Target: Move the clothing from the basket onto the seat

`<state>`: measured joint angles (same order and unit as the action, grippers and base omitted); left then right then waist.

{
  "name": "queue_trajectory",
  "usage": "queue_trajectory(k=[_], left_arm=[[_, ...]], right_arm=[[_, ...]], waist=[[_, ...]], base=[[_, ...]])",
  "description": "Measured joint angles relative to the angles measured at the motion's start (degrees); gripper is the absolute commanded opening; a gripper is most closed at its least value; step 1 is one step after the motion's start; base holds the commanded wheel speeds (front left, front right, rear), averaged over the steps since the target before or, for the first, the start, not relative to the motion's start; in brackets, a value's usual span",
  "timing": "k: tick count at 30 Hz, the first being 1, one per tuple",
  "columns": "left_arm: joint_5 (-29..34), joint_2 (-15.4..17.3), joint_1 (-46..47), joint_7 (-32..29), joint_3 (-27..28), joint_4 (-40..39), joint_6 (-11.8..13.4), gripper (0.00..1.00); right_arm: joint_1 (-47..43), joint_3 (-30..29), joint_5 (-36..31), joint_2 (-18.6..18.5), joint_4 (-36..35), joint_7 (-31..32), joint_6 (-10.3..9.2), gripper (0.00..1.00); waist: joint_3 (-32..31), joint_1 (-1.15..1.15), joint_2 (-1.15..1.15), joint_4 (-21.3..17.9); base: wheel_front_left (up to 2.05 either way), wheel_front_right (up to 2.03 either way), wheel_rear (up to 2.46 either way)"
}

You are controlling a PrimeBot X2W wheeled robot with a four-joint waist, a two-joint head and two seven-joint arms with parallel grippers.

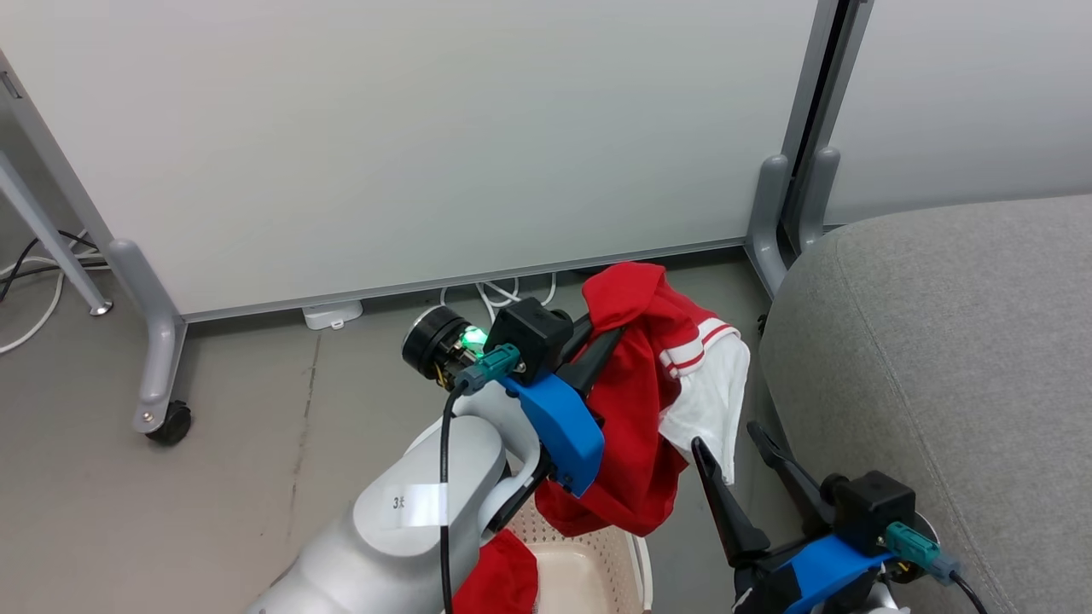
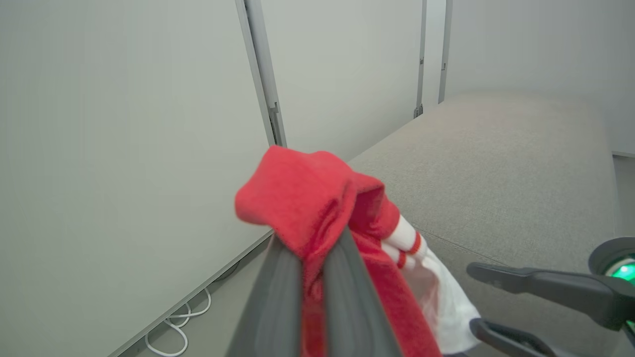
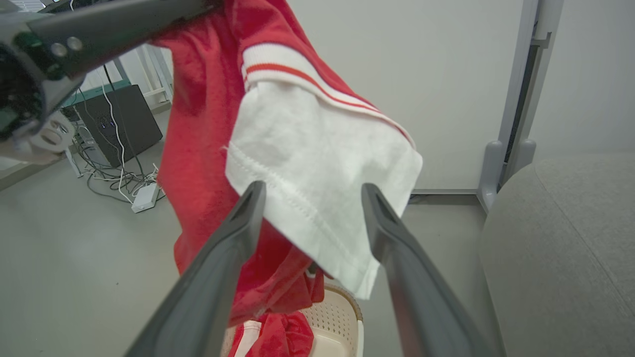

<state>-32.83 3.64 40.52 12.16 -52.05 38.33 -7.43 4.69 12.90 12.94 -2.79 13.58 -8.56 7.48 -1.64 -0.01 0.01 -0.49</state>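
Left gripper (image 1: 607, 343) pinches red garment (image 1: 636, 409), tips buried in cloth; right gripper (image 1: 725, 435) spread wide; basket (image 1: 589, 564) cut off.

Pale grey forearm (image 1: 401, 546) with white label (image 1: 414, 503), black cable (image 1: 444, 477) run alongside, blue bracket (image 1: 559, 426), black camera block (image 1: 533, 333), teal plug (image 1: 490, 365), long dark fingers (image 1: 725, 503) on right end effector (image 1: 724, 435)

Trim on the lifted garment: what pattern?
White trim, thin red stripe; clearest in right wrist view.

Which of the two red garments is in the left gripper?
The raised red-and-white garment, hanging over the basket from the shut left gripper. The other red garment lies in the basket.
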Motion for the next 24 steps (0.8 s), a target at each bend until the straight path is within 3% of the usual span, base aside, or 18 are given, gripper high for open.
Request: queue_trajectory(k=[15, 24], left_arm=[[-3.69, 0.22, 0.63, 0.62, -2.33, 2.0, 0.0, 0.0], [-4.94, 0.03, 0.64, 1.14, -3.92, 2.59, 0.0, 0.0]], right_arm=[[0.16, 1.54, 0.51, 0.0, -1.62, 1.03, 0.0, 1.0], [5.13, 2.65, 1.35, 0.0, -1.13, 2.46, 0.0, 1.0]], waist=[[0.43, 0.01, 0.0, -1.21], [0.91, 0.01, 0.0, -1.35]], base=[[0.0, 0.0, 0.0], [0.0, 0.0, 0.0]])
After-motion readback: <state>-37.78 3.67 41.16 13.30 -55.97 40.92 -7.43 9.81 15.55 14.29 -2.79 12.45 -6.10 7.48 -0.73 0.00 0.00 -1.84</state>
